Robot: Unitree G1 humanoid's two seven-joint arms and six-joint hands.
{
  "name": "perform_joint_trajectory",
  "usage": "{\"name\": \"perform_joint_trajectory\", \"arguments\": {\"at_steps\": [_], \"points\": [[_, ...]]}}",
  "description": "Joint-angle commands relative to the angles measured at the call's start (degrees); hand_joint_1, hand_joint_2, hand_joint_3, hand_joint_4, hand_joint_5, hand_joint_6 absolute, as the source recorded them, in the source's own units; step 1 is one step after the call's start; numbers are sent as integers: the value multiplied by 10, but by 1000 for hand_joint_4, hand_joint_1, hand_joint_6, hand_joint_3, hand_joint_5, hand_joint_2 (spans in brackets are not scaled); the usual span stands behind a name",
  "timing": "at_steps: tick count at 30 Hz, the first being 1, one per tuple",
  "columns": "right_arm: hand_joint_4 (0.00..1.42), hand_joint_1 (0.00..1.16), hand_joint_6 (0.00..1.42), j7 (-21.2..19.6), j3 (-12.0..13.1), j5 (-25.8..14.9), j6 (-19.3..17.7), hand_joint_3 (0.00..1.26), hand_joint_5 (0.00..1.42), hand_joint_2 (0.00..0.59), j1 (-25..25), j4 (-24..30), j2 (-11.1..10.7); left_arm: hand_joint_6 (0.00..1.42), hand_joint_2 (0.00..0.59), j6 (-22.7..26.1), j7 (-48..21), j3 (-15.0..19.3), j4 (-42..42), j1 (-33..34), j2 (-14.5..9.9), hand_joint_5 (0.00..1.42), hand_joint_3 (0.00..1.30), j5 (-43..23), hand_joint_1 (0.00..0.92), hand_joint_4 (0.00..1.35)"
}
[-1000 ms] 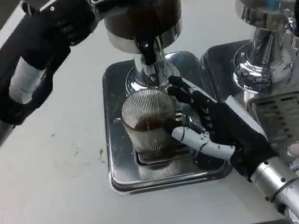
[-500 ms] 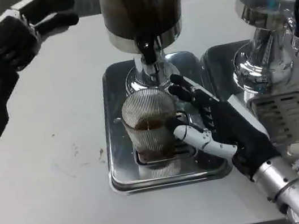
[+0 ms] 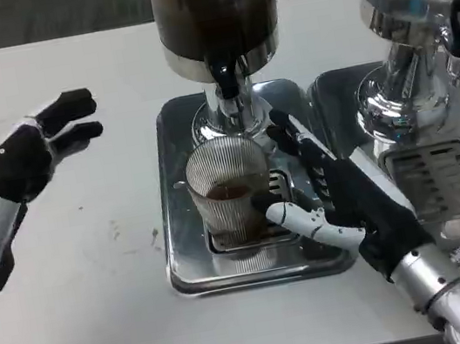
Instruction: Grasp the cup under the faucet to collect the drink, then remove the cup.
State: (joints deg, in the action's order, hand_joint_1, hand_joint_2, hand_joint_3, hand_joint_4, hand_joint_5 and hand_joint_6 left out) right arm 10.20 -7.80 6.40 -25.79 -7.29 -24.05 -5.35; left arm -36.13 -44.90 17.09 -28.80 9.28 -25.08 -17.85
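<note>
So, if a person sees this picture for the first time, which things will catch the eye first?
Probably the ribbed glass cup, partly filled with dark drink, standing on the steel drip tray under the faucet of the dark dispenser. The right hand holds its open fingers at the cup's right side. The left hand hovers open over the white table at the left.

We look down on a white table (image 3: 97, 274) that takes up most of the scene, its surface matte with a few faint scuffs and small dark specks toward eight o'clock. Along the top edge, from ten to twelve o'clock, a strip of dark grey floor (image 3: 36, 17) runs behind the table's far edge. Even, soft light falls from above and throws only weak shadows across the tabletop.
</note>
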Motion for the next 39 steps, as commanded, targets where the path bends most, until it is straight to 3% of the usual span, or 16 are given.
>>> {"name": "perform_joint_trajectory", "arguments": {"at_steps": [1, 7, 22, 39], "points": [[1, 607, 0, -10, -5, 16, -14, 0, 0, 205, -1, 3, -2, 172, 75, -17, 6, -4, -34, -3, -13, 210, 214, 16, 0, 144], [0, 632, 0, -28, -16, 45, -6, 0, 0, 191, -3, 5, -2, 172, 79, -23, 9, -9, -47, -8, -14, 209, 211, 22, 0, 141], [0, 629, 0, -76, -39, 84, 24, 0, 0, 199, -26, -10, 23, 170, 89, -22, 14, -9, -48, -27, -13, 217, 222, 29, 0, 151], [0, 617, 0, -97, -55, 101, 37, 0, 0, 207, -64, -60, 37, 172, 95, -16, 20, -10, -48, -35, -16, 223, 238, 29, 0, 160]]}}
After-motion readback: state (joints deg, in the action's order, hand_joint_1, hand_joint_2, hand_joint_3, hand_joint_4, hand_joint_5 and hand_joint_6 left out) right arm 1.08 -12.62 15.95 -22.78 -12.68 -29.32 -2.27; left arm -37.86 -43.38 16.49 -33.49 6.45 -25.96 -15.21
